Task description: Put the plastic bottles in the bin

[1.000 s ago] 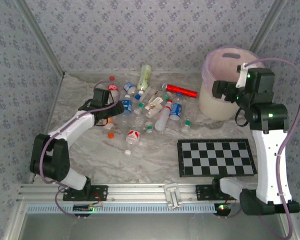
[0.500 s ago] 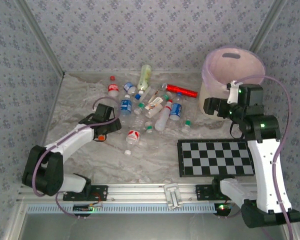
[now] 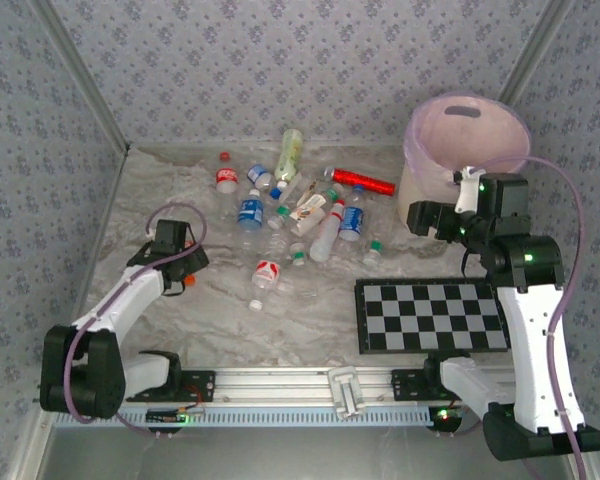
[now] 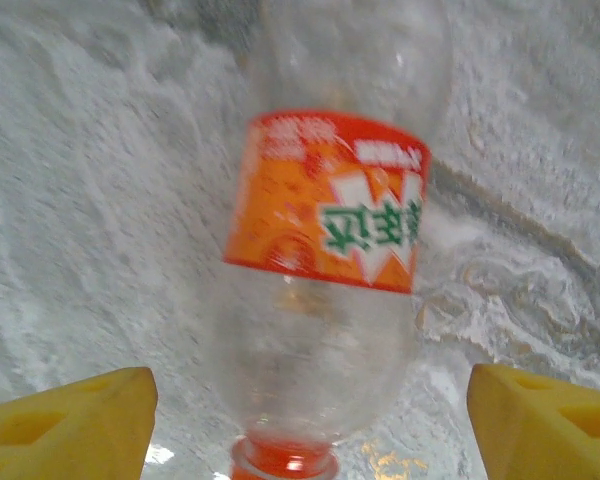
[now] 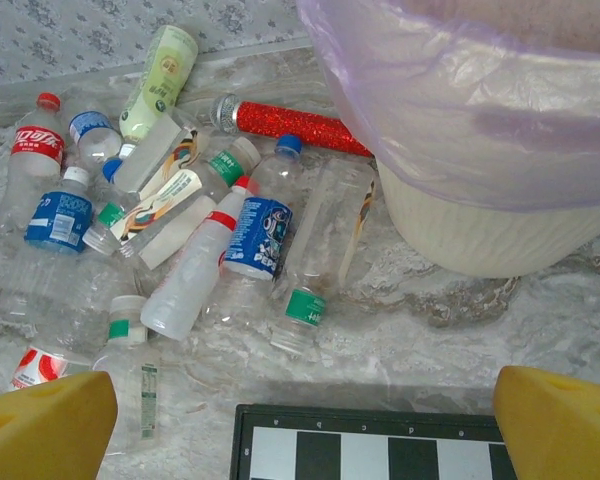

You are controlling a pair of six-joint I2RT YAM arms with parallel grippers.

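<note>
marbled tabletop (image 4: 80, 200): orange-labelled bottle (image 4: 325, 260) lies between fingers (image 4: 70, 420) of the open left claw (image 4: 310, 420), cap nearest; right claw (image 5: 305, 420) open, empty.

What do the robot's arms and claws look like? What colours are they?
Both the left arm and right arm have smooth white shells with chunky black joints. A thin lilac cable loops along each. Tiny green lights glow on the right arm. The claw fingertips are bright yellow wedges.
</note>
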